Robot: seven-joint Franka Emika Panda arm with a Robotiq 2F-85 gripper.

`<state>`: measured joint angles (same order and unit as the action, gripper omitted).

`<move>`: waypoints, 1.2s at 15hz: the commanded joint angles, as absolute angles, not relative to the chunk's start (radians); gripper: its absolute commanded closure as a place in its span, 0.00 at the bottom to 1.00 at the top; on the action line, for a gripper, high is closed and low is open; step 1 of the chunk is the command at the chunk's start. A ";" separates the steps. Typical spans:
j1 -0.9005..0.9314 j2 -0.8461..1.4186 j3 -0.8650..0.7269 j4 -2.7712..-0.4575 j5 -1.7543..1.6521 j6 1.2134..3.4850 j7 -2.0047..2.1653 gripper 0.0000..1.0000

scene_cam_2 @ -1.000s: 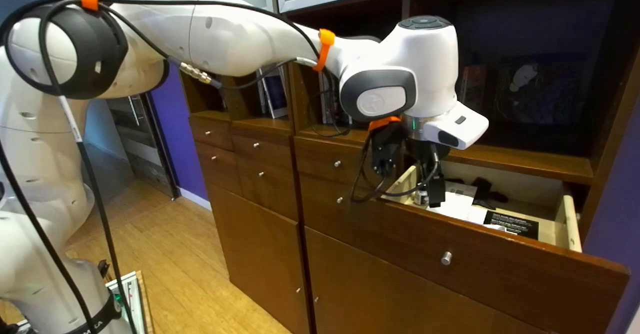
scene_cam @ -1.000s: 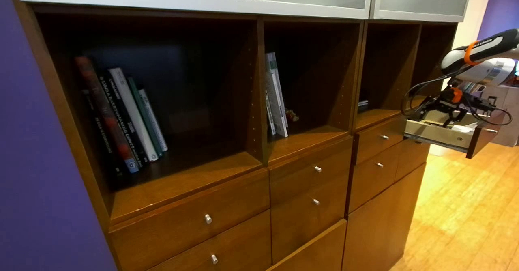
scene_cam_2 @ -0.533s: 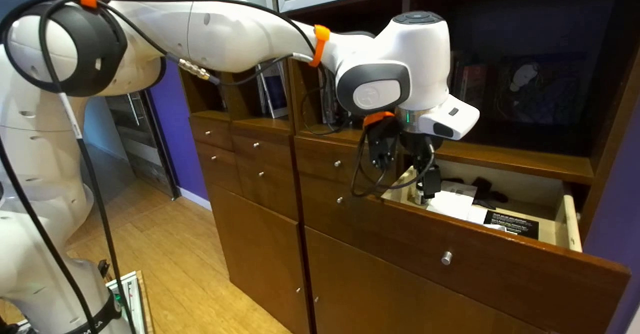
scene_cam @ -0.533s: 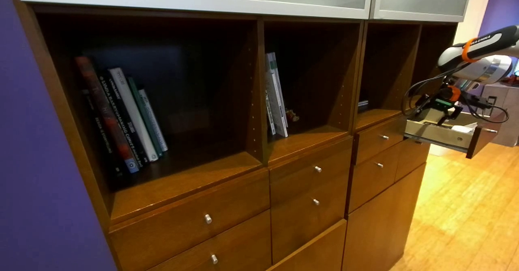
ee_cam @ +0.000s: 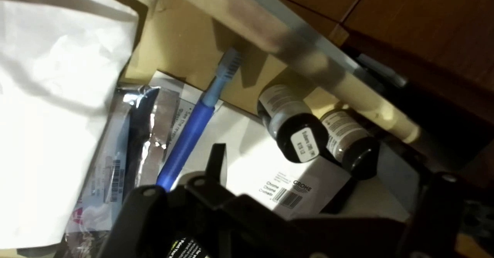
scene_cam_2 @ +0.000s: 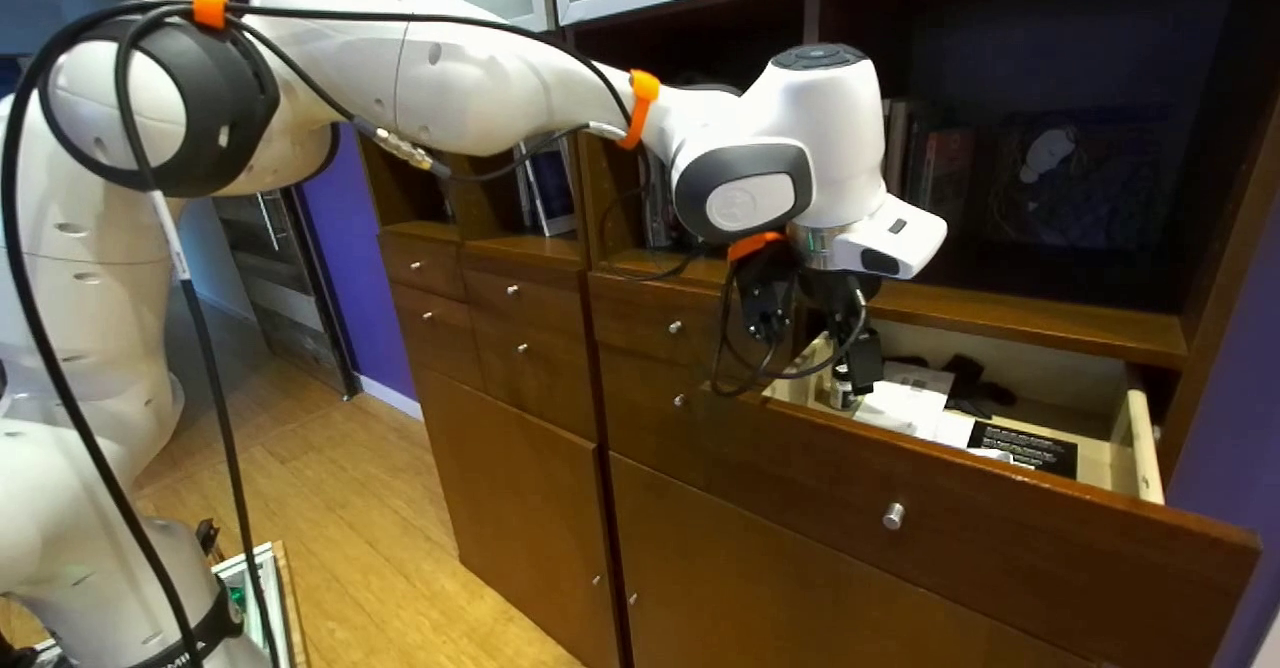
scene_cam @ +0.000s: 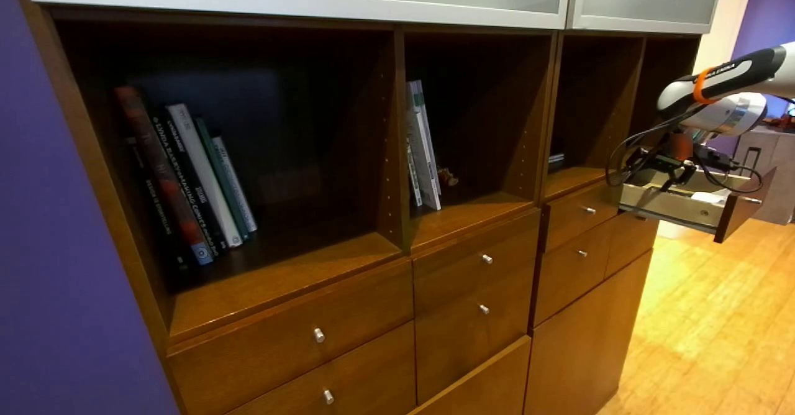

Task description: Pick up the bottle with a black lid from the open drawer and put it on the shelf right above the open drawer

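Hanging over the drawer [scene_cam_2: 1000,538], the two fingers [ee_cam: 217,161] are spread apart, clamped on nothing, their tips turned down toward what lies inside. They point that way, I judge, because the drawer stands pulled out and its open top offers the way in; the wide gap likely makes room for a grasp.

In the wrist view, a black-lidded bottle [ee_cam: 291,121] sits in the drawer near its light-wood side wall [ee_cam: 370,97]. A second bottle [ee_cam: 347,144], also black-lidded, sits just beside that same wall of the drawer; whether the two touch cannot be told. Which one the task means is unclear as well. Both seem to stand upright, lids toward the fingers, which should suit a grasp from above. With both lids showing within the gap, closing could snag the wrong one or bring both, so some sideways trimming seems called for. The step in hand looks like lining up for the pick; the shelf [scene_cam_2: 1040,323], directly above the drawer in an exterior view, is where the placing, not yet done, should end.

Counting what the drawer holds: two bottles, one blue toothbrush [ee_cam: 197,124], one large white packet [ee_cam: 58,115], one white sheet [ee_cam: 254,169] printed GROHE, at least one foil sachet [ee_cam: 148,130], and, in an exterior view, one black card [scene_cam_2: 1025,448] with pale print. A dark heap [scene_cam_2: 965,378] toward the drawer's back cannot be counted into pieces. The drawer's front carries one knob [scene_cam_2: 893,516].
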<state>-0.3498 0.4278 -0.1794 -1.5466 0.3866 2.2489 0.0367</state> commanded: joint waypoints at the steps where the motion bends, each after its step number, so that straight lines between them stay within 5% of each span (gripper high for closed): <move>1: -0.336 0.435 -0.194 -1.561 0.329 2.267 0.072 0.00; 18: -0.346 0.445 -0.227 -1.551 0.261 2.220 0.105 0.00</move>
